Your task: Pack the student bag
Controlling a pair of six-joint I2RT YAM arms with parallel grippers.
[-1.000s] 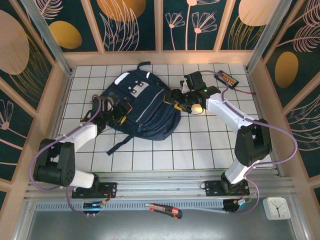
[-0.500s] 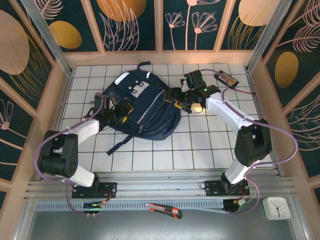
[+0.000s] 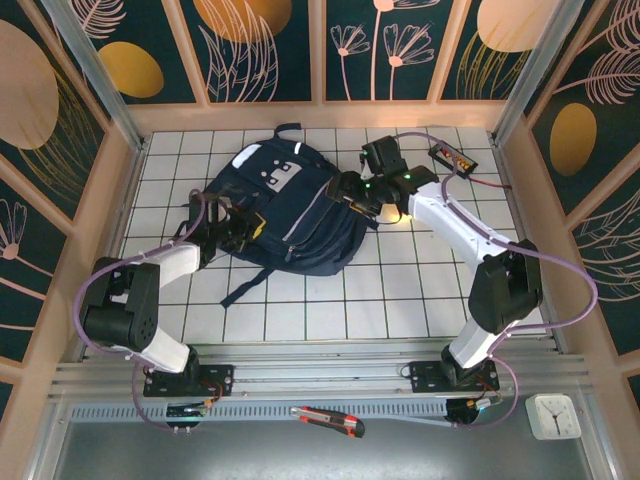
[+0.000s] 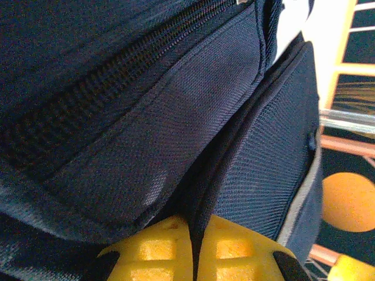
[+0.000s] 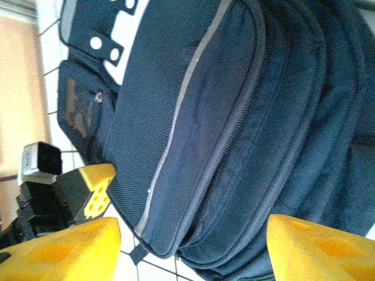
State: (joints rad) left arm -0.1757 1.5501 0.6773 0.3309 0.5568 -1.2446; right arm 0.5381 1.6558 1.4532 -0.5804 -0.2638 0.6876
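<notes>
The student bag [image 3: 292, 215] lies between left pincer [image 3: 246, 228] and right pincer [image 3: 349, 191].

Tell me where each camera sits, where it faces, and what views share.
Top external: above and behind the robot, looking down on the tiled table, student bag, left gripper and right gripper.
Left wrist: pressed against bag fabric, a seam between its own yellow fingers.
Right wrist: faces the bag's zipped front, its own yellow fingers wide apart at the bottom corners.
Shared: the bag in all; right wrist also catches the left gripper.
</notes>
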